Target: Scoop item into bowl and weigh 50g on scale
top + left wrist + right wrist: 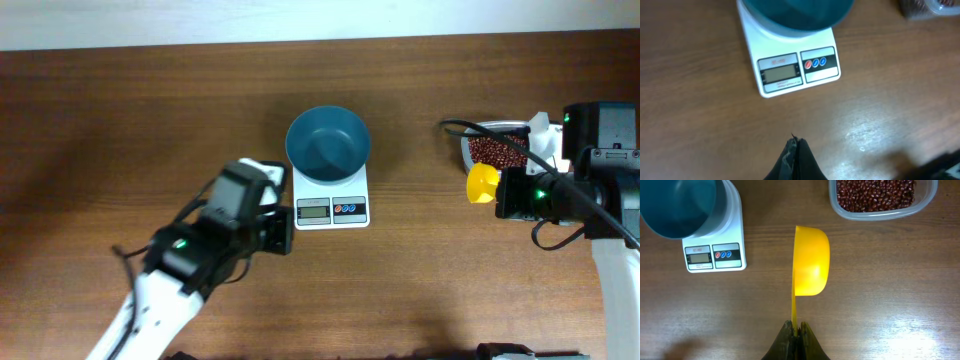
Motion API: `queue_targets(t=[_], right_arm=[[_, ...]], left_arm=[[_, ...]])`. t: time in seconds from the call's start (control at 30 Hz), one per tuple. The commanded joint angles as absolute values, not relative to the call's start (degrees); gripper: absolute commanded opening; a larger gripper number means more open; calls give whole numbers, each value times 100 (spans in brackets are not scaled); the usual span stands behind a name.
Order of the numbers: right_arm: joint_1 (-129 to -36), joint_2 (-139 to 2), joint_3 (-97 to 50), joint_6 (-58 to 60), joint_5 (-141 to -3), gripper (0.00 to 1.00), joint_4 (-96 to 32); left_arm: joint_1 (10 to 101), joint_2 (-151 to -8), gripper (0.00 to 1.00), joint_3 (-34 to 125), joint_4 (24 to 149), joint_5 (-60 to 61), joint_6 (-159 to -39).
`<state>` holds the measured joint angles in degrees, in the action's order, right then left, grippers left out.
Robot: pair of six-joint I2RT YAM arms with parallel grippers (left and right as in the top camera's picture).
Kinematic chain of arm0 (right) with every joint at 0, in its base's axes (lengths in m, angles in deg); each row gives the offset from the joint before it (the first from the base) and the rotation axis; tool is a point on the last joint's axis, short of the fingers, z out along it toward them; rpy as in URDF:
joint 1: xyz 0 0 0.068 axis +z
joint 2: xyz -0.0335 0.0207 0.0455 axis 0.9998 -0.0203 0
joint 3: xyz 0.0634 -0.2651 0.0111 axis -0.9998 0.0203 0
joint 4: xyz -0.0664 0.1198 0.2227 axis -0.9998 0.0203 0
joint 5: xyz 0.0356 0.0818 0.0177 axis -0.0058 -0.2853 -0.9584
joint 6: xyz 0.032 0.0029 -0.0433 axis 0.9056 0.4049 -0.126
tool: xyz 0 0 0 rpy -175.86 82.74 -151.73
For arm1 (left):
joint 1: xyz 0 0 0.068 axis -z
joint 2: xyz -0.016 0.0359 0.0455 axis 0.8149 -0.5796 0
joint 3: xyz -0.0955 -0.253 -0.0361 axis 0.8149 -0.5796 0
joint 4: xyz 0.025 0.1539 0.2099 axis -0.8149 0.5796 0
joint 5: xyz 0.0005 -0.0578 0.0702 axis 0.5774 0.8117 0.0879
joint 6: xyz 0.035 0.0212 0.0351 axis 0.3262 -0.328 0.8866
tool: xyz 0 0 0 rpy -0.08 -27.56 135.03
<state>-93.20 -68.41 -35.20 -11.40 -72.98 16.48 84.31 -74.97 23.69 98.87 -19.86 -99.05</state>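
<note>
The teal-blue bowl [328, 143] stands on the white scale [332, 208] at the table's middle; the bowl looks empty. Dark red-brown beans [497, 150] fill a clear tub [883, 198] at the right. My right gripper [797, 328] is shut on the thin handle of a yellow scoop [811, 266], which hangs on edge over the table between scale and tub, just in front of the tub's left end in the overhead view [482, 183]. My left gripper [795, 142] is shut with nothing in it, just in front of the scale [790, 70], left of its display.
The right arm's black body [560, 195] and cable sit in front of the tub. The left arm [200, 250] reaches in from the front left. Bare wooden table [420, 290] lies in front of the scale.
</note>
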Motion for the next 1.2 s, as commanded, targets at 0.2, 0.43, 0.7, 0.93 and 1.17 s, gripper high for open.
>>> queue_targets(t=[0.2,0.43,0.7,0.93,1.17], right_arm=[[-9346,-6836,-3494,-1099,-7366,4,1729],[-9346,-6836,-3494,-1096,-7368,4,1729],[-9346,-6836,-3494,-1099,-7366,4,1727],[-9346,-6836,-3494,-1099,-7366,4,1729],[-9346,-6836,-3494,-1099,-7366,4,1729]], left_arm=[[9550,-9851,0,2437,8562,-2932,-9411],[9557,-10641,0,2437,7636,-2932,-9415],[9557,-10955,0,2437,7037,-3000,-9498],[9557,-11204,0,2437,6862,-3018,-9498],[9557,-11331,0,2437,6746,-3179,-9498]])
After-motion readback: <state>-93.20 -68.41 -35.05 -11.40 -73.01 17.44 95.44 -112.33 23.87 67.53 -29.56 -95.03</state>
